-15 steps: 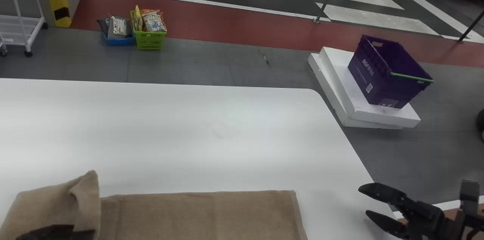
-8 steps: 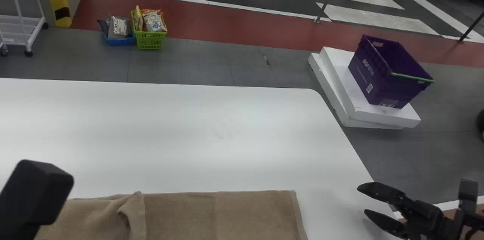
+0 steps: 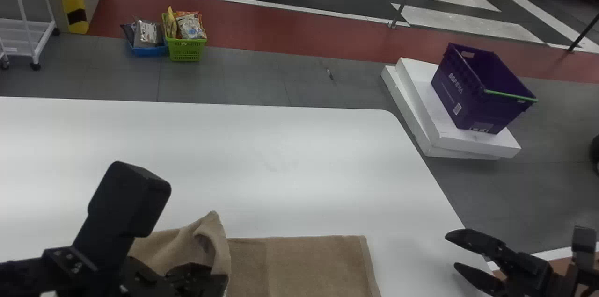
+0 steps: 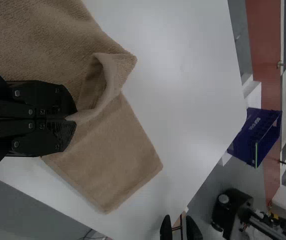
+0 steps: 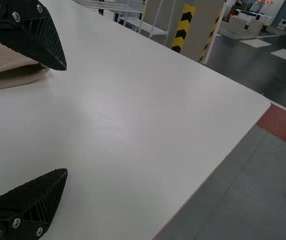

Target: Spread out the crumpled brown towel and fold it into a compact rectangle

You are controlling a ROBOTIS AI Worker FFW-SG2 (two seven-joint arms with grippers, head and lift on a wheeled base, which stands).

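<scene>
My L end effector (image 4: 74, 120), nearer, pinches the towel's (image 3: 309, 264) fold; flat part runs right, twd my wide-open, empty R end effector (image 3: 450, 250).

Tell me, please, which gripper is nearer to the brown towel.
Left: the left gripper is shut on a fold of the brown towel, while the open right gripper is apart from it, by the right edge of the table.

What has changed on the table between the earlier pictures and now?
The left gripper has moved to the right, carrying the pinched part of the brown towel over its flat part. It has not let go. The towel's right end and the open right gripper stayed about as they were.
</scene>
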